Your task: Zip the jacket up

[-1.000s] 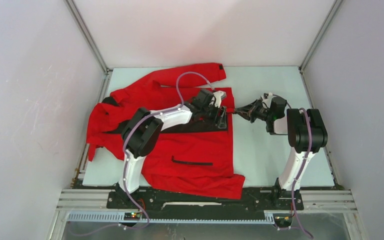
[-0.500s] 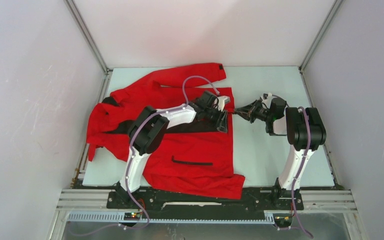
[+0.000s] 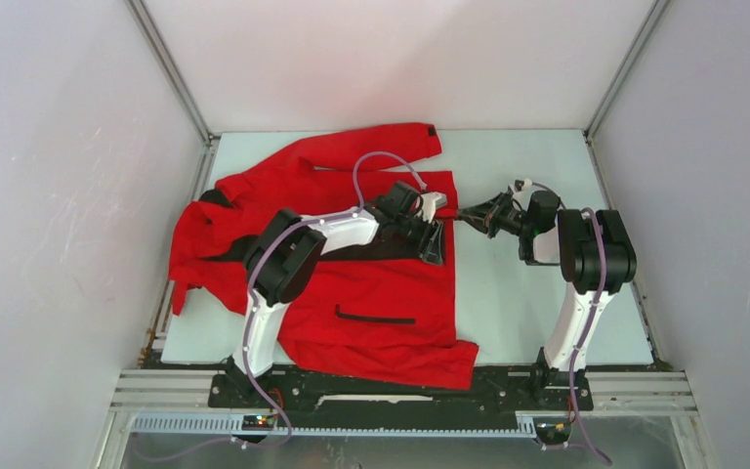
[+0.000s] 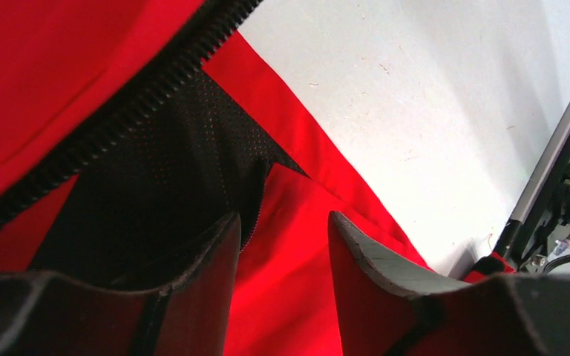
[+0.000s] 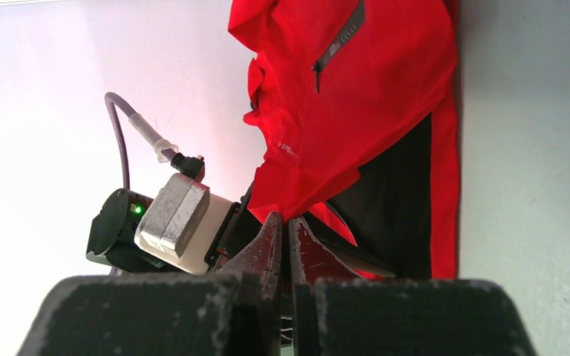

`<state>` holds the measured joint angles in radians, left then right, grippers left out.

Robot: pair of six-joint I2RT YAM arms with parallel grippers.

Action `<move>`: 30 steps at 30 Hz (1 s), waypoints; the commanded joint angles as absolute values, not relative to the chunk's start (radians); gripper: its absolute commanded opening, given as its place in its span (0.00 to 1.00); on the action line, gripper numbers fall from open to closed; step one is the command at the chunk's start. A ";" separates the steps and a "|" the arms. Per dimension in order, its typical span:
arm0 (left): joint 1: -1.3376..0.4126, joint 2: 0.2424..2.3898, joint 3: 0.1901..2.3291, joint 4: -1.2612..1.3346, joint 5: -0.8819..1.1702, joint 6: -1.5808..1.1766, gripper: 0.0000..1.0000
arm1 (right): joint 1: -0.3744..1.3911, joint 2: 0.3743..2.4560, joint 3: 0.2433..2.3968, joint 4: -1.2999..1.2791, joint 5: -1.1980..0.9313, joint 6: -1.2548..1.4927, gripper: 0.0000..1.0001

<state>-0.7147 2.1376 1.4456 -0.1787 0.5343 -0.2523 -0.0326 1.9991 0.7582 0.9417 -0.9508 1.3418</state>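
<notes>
The red jacket point(image 3: 371, 283) lies spread on the table, its front open along the black zipper point(image 4: 119, 111), with black lining showing. My left gripper point(image 3: 434, 246) is open low over the jacket's right hem. In the left wrist view the left gripper point(image 4: 282, 222) has red fabric lying between its fingertips. My right gripper point(image 3: 463, 215) is shut on the hem edge of the jacket point(image 5: 371, 89). In the right wrist view the right gripper point(image 5: 288, 219) pinches the red corner, beside the left wrist's camera housing point(image 5: 171, 215).
The pale table point(image 3: 537, 293) shows bare to the right of the jacket. White enclosure walls and metal frame posts point(image 3: 615, 78) ring the table. A black pocket zip point(image 3: 376, 318) lies on the near panel. A sleeve point(image 3: 371, 145) stretches along the back.
My left gripper has shifted a little nearer. My right gripper keeps its pinch on the hem and has barely moved.
</notes>
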 commanded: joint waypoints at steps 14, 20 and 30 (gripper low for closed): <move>-0.702 2.177 1.580 -0.528 0.660 -0.059 0.46 | -0.020 2.043 0.762 1.104 -0.968 1.408 0.00; -0.704 2.082 1.507 -0.488 0.764 -0.101 0.38 | -0.020 2.040 0.762 1.118 -0.975 1.417 0.00; -0.698 1.993 1.328 -0.213 0.834 -0.316 0.42 | -0.022 2.039 0.750 1.154 -0.982 1.439 0.00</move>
